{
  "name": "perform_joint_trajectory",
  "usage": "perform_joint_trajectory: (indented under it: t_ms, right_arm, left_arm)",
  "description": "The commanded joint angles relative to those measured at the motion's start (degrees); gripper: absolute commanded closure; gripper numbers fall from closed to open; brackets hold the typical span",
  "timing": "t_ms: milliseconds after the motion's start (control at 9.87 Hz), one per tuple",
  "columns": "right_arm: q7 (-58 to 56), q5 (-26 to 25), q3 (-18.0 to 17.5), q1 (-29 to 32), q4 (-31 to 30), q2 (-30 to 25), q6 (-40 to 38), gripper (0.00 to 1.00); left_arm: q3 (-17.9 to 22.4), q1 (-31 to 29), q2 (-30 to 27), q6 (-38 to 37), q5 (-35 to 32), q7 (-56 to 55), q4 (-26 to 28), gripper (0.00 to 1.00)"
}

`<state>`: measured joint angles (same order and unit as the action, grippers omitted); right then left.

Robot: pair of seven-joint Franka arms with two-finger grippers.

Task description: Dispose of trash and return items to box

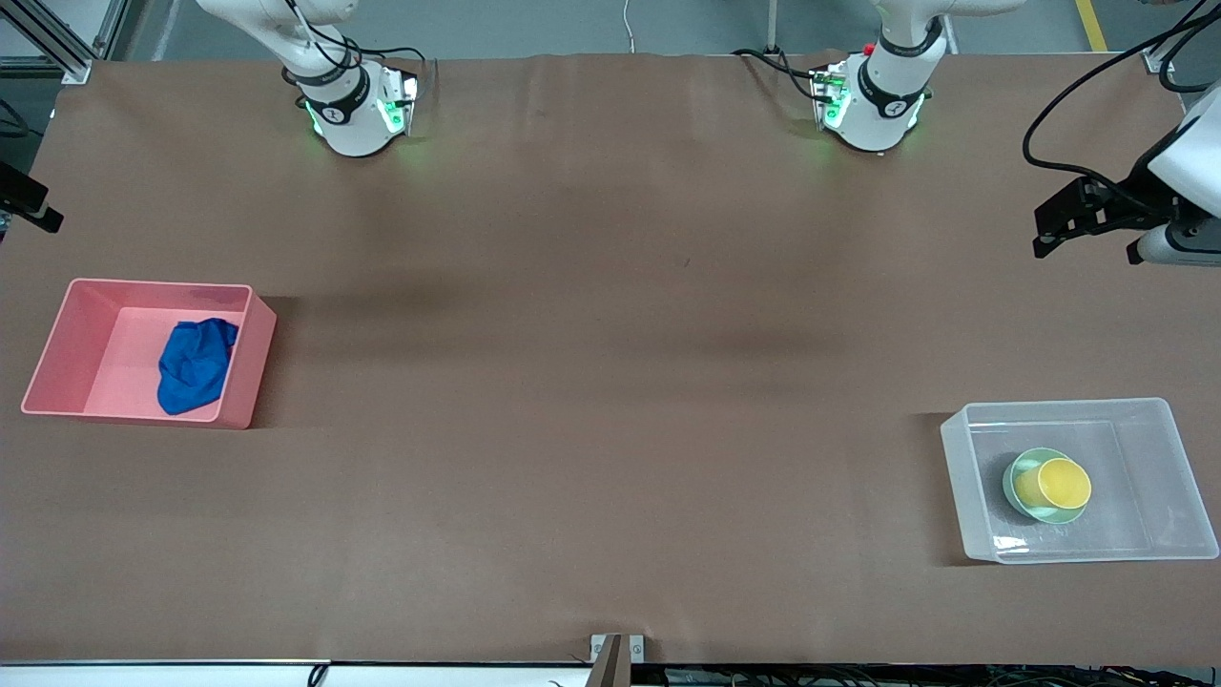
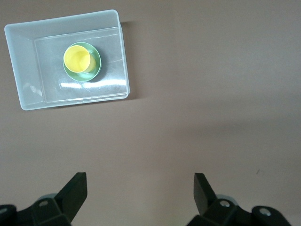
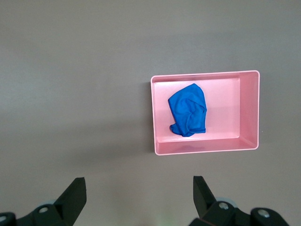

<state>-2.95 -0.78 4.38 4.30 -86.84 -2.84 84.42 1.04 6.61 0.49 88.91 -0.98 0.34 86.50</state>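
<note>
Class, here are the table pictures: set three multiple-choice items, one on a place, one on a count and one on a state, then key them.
1. Where is the blue cloth wad?
A. in the pink bin
B. in the clear tub
C. on the bare table

2. How many things lie in the clear tub?
A. none
B. two
C. four

3. How does the yellow cup sit?
A. beside the mint-green bowl
B. inside the bowl
C. alone on the table

Key: 1 A, the cloth lies on the bin's floor; 2 B, only cup and bowl are there; 3 B, the bowl's rim rings the cup.
</note>
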Motion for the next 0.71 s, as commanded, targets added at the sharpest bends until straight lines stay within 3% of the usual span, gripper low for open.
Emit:
perform_joint_trajectory:
  t_ms: [0,608]
  right_arm:
    - [0.66,-0.89,0.01,-0.25,0.09,-0.24,-0.4,0.0]
    - [0.58,-0.89,0.01,-0.25,0.09,-0.24,-0.4,0.0]
  left_arm:
    - [2.65,2.35,-0.58,0.65,0.71,-0.78,2.62,0.0]
    - [3.62,1.83,-2.25,0.56,2.65,-2.45,4.47,0.0]
